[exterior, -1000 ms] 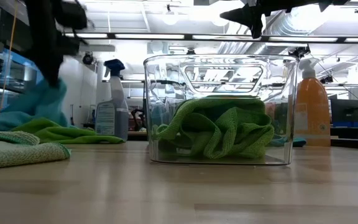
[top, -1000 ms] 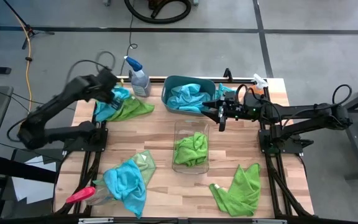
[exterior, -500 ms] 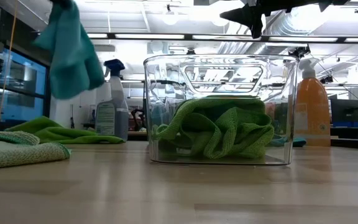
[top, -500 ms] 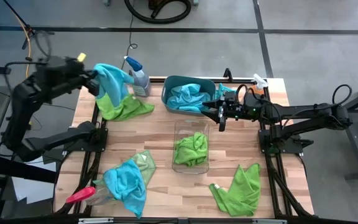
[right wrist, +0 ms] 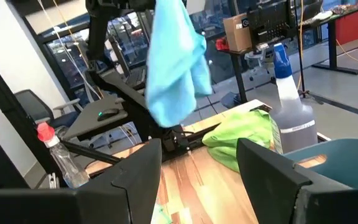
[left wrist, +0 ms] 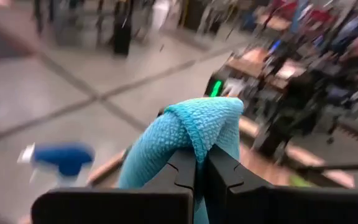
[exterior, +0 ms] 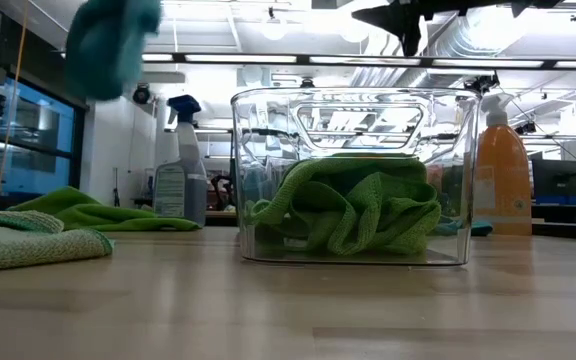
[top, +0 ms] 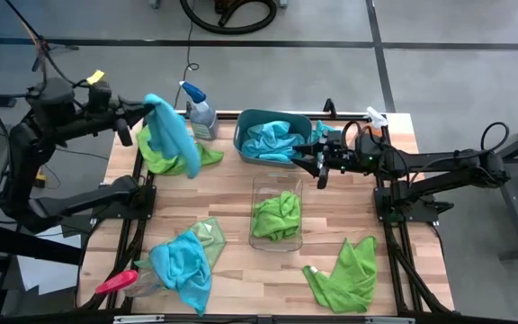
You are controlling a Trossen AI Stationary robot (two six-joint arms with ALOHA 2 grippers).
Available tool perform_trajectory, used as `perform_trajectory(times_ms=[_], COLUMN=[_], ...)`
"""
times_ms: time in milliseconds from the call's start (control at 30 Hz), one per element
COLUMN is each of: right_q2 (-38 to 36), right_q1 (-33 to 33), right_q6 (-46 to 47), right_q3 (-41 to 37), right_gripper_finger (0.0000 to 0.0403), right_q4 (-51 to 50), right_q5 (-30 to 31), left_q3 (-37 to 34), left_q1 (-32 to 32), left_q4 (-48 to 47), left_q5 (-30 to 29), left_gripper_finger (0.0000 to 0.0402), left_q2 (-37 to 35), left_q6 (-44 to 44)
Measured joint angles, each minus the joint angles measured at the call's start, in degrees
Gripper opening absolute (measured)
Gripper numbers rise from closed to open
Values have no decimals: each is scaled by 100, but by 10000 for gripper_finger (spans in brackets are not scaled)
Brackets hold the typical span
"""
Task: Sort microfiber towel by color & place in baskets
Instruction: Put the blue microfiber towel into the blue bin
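Low view: left claw itself cut off above the frame; only the lower bunch of the hanging turquoise towel [exterior: 108, 45] shows, blurred, at upper left. Left wrist view is motion-blurred; background hard to read.

Left claw [top: 148, 110]: arm raised and reaching in over the table's far-left corner, fingers [left wrist: 182, 174] pinched tight on a fold of the turquoise towel [top: 171, 135]. Cloth hangs clear of the table [top: 232, 193], above the green towel [top: 165, 158] lying flat there, near the spray bottle [top: 198, 110].

Right claw [top: 317, 163]: arm stretched in from the right, held level just beside the teal tub [top: 249, 121], fingers [right wrist: 129, 177] spread apart, gripping nothing.

High view: teal tub holds a turquoise towel [top: 268, 141]; clear bin [top: 276, 182] at table centre holds a crumpled green towel [top: 276, 214]. Near edge: turquoise towel over a pale green one [top: 185, 261] beside a red-topped clear bottle; another green towel [top: 344, 274] at near right.

Low view: green cloth pressed against the bin's see-through wall; orange bottle [exterior: 506, 175] behind it.

Right wrist view: the lifted towel [right wrist: 174, 65] seen hanging, from across the table.
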Motion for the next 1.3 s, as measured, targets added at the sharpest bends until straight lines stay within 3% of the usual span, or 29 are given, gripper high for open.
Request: perform_trajectory(times_ms=[267,467,767,867,967,1100,1300], right_q2=[0,0,0,-2,0,-2,-2], right_q1=[0,0,0,0,77,339,554], right_q6=[0,0,123,401,542,-49,-980], right_q3=[0,0,0,2,172,619,1380], right_gripper_finger=[206,206,206,206,206,206,206], right_q4=[48,50,485,876,957,567,-552], right_q5=[-9,-9,-239,-671,-1027,-995,-618], left_q3=[2,2,-7,-7,-7,-95,-1098], left_q1=[-817,-2053,-3710,-4116,-4477,-4751,-4725], left_q4=[1137,1644,2418,2589,2805,3329,4602], left_q5=[-106,-638,-700,-787,-1331,-1767,-1866], left_gripper_finger=[0,0,0,0,0,0,0], left_q2=[467,1412,2764,2875,2881,2865,2780], left_q6=[16,404,597,557,498,530,195])
